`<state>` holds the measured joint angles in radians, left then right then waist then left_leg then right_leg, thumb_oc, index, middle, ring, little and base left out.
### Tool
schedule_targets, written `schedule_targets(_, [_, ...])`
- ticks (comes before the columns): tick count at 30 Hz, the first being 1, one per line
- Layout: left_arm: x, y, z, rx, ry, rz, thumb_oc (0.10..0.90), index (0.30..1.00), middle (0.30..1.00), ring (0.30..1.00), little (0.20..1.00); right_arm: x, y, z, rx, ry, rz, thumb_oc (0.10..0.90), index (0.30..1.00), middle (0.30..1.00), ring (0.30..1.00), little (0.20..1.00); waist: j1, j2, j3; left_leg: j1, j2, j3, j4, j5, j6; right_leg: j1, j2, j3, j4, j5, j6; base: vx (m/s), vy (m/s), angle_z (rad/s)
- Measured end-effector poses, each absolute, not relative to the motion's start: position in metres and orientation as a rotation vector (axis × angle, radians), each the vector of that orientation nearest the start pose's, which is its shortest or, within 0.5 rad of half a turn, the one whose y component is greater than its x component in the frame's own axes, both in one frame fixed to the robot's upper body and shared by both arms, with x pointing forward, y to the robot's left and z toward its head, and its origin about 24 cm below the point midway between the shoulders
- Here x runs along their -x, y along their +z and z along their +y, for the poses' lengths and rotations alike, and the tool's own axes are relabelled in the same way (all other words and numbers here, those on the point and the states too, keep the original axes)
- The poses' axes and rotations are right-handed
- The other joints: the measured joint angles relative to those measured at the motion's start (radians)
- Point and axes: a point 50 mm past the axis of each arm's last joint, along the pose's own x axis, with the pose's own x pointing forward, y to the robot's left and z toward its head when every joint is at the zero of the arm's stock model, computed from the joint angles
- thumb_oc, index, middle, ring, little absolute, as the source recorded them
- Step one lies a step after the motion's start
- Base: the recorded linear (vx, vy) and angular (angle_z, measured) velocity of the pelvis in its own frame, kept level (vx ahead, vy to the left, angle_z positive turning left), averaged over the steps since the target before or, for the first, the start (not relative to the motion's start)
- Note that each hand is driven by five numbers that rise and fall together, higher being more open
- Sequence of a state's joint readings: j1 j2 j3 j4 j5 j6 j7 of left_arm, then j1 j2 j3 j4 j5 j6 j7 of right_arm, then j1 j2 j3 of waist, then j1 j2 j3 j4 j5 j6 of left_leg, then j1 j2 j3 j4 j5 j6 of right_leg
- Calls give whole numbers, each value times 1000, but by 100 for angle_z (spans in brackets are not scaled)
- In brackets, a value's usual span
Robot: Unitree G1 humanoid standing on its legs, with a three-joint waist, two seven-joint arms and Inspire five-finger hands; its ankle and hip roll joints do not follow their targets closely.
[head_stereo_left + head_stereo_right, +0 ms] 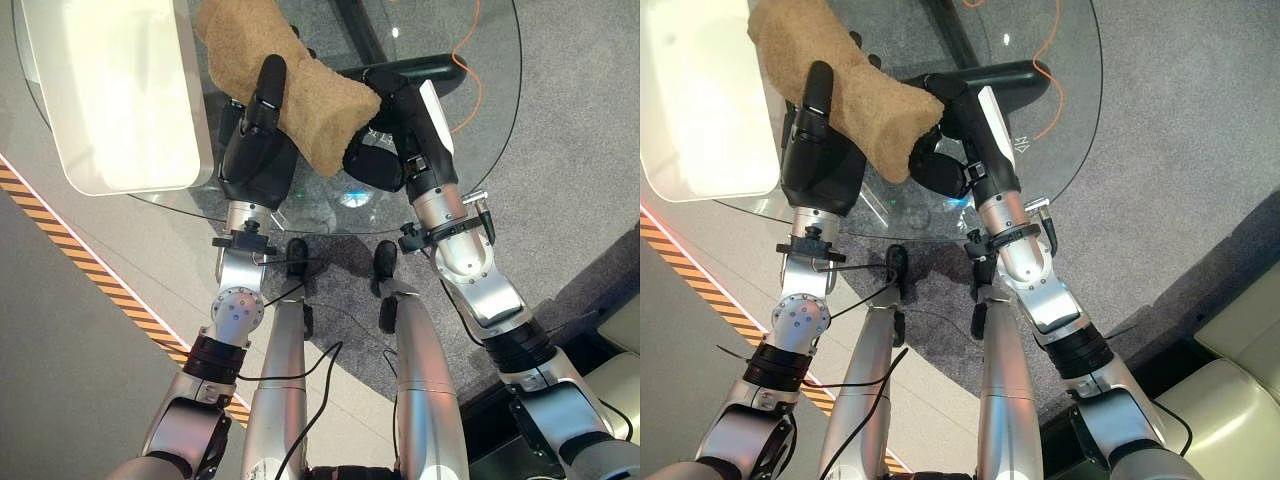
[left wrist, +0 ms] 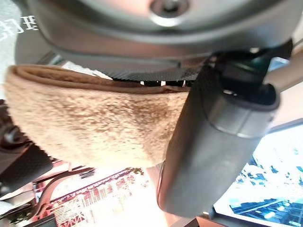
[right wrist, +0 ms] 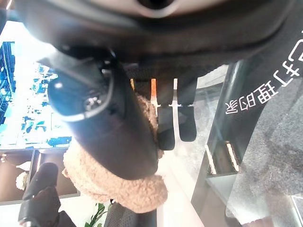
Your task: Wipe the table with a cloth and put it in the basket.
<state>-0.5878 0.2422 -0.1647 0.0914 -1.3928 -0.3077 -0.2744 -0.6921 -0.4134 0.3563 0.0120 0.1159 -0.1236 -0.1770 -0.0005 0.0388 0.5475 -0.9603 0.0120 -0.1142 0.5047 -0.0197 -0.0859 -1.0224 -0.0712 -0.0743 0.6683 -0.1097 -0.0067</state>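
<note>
The cloth is between the two hands above the glass table (image 1: pixel 480 120). On the cloth's near end, the left hand (image 1: pixel 255 150) lays its thumb over the top of the fabric, and its wrist view shows the thumb lying over the folded tan pile, but it is not yet pinching the cloth. At the cloth's nearer right corner, the right hand (image 1: pixel 405 125) has its thumb clamped over a fluffy lump of fabric, with the fingers (image 3: pixel 173 125) curled behind it; that reads as a pinch.

The cloth looks like a thick, fleecy towel folded into a long pad. I judge it light, soft and limp: it will sag wherever it is not supported and should not slip easily out of a pinch, given the rough pile. It is not fragile. Holding it at the two near corners should keep the pad flat enough to drag over the glass; for the basket, one bunched handful near the middle would probably do.

Beyond the cloth's far left edge, a white tray-like bin (image 1: pixel 120 90) sits on the table, just beside the cloth. Whether that is the basket I cannot tell. An orange cable (image 1: pixel 465 75) shows to the right of the cloth.
</note>
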Motion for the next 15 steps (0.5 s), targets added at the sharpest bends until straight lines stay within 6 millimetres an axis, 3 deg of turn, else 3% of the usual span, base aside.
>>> schedule_targets(15, [-320, 214, 143, 1114, -531, -750, 800, 900, 900, 900, 900, -318, 228, -95, 317, 286, -727, 100, 300, 300, 300, 200, 0, 0, 0, 0, 0, 0, -1, -1, 1, 0, 1, 0, -2, 0, 0, 0, 0, 0])
